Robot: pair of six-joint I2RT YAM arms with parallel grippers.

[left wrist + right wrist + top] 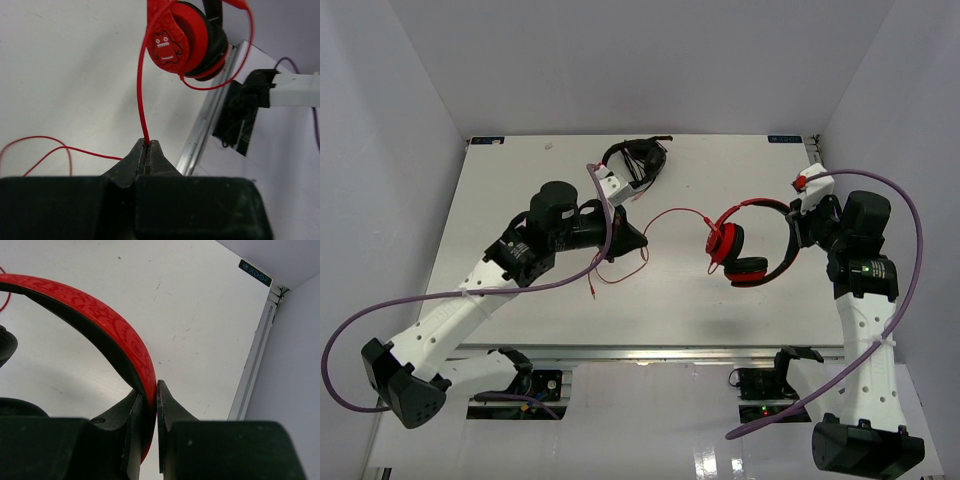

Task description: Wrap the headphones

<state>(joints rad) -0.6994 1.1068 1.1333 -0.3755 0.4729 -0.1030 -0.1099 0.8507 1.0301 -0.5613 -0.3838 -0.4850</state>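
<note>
At the bench (720, 320), pinched the cable (141, 90) in the left gripper (149, 145), clamped the headphones (100, 312) in the right gripper (154, 390); risked cable slip or snag if overtensioned.

**What the views hide or crop**

In the left wrist view, the top edge crops the red over-ear headphones (175, 45) to 2 round earcups. Their thin red cable (141, 95) vanishes between the pressed-together fingers of the left end effector (148, 149). The right wrist view shows only part of the patterned headband, which runs off the left edge and disappears inside the right end effector (154, 396). From above, the cable's loose end is small but visible.
</note>
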